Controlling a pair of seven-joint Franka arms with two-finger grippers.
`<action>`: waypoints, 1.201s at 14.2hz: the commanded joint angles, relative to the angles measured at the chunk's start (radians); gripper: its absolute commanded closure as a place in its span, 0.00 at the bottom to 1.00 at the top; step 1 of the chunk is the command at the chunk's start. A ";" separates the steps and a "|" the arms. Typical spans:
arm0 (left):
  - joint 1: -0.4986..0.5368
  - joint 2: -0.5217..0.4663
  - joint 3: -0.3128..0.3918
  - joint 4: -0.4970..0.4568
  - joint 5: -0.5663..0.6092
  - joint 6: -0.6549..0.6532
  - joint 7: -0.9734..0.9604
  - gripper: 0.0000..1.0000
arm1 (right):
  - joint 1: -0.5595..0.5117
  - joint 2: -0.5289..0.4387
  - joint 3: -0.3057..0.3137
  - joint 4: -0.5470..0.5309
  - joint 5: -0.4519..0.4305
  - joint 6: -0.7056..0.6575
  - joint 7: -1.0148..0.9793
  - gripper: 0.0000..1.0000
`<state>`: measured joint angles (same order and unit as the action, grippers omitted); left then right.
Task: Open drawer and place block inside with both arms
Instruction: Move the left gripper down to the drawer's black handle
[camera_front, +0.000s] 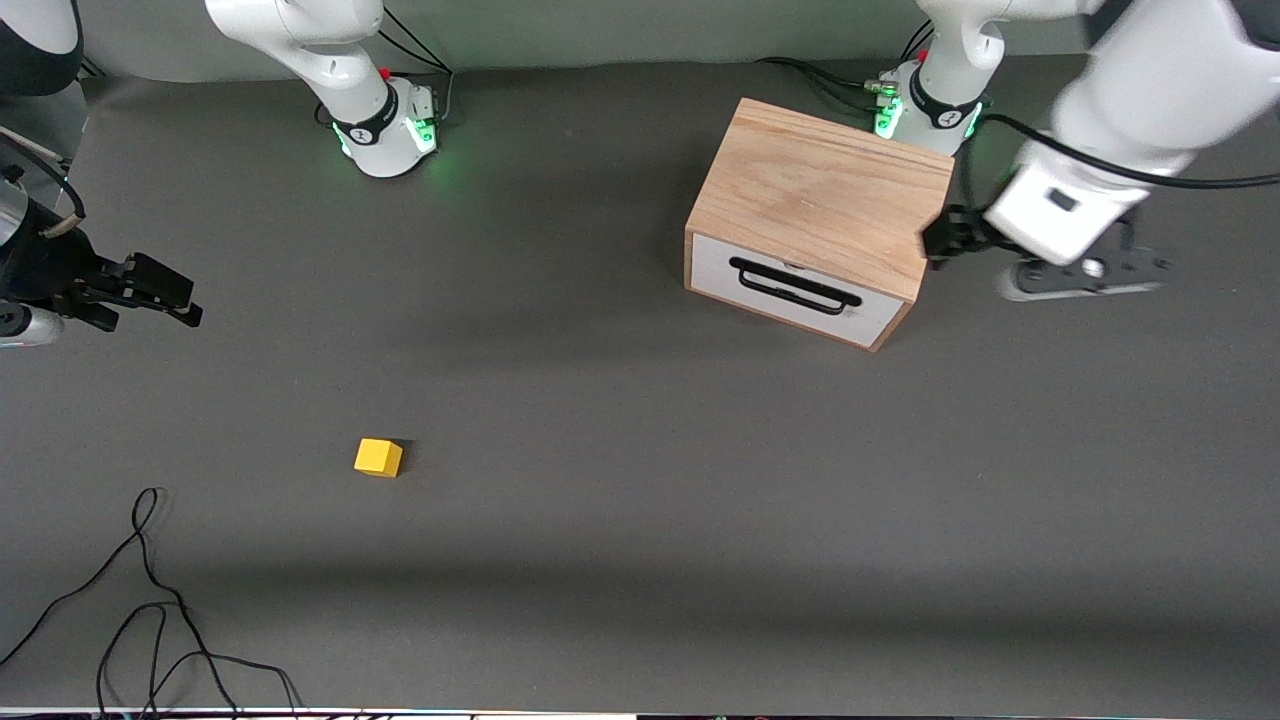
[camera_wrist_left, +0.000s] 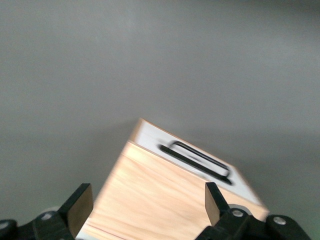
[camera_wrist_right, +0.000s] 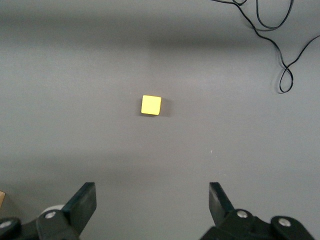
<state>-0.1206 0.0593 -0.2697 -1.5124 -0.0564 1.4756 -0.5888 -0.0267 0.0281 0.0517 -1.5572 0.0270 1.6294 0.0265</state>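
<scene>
The light wooden box (camera_front: 820, 190) stands toward the left arm's end of the table. Its drawer (camera_front: 795, 290) is shut, with a white front and a black bar handle (camera_front: 795, 286). My left gripper (camera_front: 942, 240) is open and empty, in the air at the box's upper edge on the left arm's end. In the left wrist view (camera_wrist_left: 148, 202) its fingers frame the box top (camera_wrist_left: 160, 200), with the handle (camera_wrist_left: 196, 160) in sight. The yellow block (camera_front: 378, 457) lies on the table nearer the front camera. My right gripper (camera_front: 165, 295) is open and empty, in the air at the right arm's end. The right wrist view (camera_wrist_right: 152, 200) shows the block (camera_wrist_right: 151, 105) apart from its fingers.
A loose black cable (camera_front: 150, 600) lies on the grey table near the front edge at the right arm's end; it also shows in the right wrist view (camera_wrist_right: 272, 35). The two arm bases (camera_front: 390, 125) (camera_front: 925, 110) stand along the edge farthest from the front camera.
</scene>
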 joint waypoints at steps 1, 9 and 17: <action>-0.022 0.019 -0.035 -0.014 -0.059 0.029 -0.281 0.00 | -0.002 0.004 0.003 0.014 -0.007 -0.013 0.006 0.00; -0.166 0.070 -0.036 -0.054 -0.048 0.131 -1.068 0.00 | -0.002 0.003 0.002 0.011 -0.006 -0.013 -0.022 0.00; -0.217 0.122 -0.036 -0.083 -0.002 0.008 -1.111 0.00 | 0.001 0.003 0.003 0.009 -0.004 -0.013 -0.020 0.00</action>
<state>-0.3173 0.1810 -0.3171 -1.5967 -0.0842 1.5144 -1.6798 -0.0265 0.0286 0.0518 -1.5574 0.0270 1.6280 0.0228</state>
